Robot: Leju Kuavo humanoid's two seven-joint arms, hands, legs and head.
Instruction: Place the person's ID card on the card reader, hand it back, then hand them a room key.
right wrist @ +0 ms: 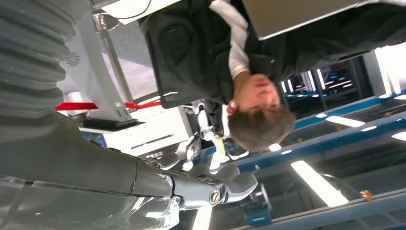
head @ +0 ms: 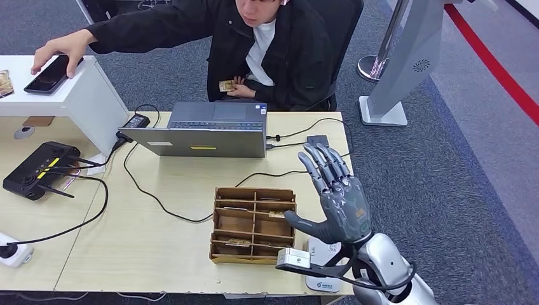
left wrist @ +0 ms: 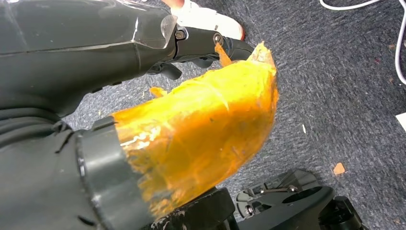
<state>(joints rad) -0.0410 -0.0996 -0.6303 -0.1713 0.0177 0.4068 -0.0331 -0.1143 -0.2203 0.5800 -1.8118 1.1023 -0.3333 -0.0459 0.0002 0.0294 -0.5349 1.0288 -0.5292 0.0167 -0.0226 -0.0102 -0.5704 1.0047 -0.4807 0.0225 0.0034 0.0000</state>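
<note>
Grey fingers fan wide on the right hand (head: 334,197), raised palm-outward and empty over the tabletop (head: 159,248) edge beside the wooden card organizer (head: 254,223), apparently offered to receive. The person's hand (head: 241,89) holds the ID card (head: 225,85) at their lap, far behind the laptop (head: 206,130); its long axis seems to run sideways. Whether the left hand is spread or closed, I cannot tell.

Right hand (head: 335,202): we hold it raised, palm outward, fingers (head: 324,162) spread, nothing between them.
Left hand: unclear.
</note>
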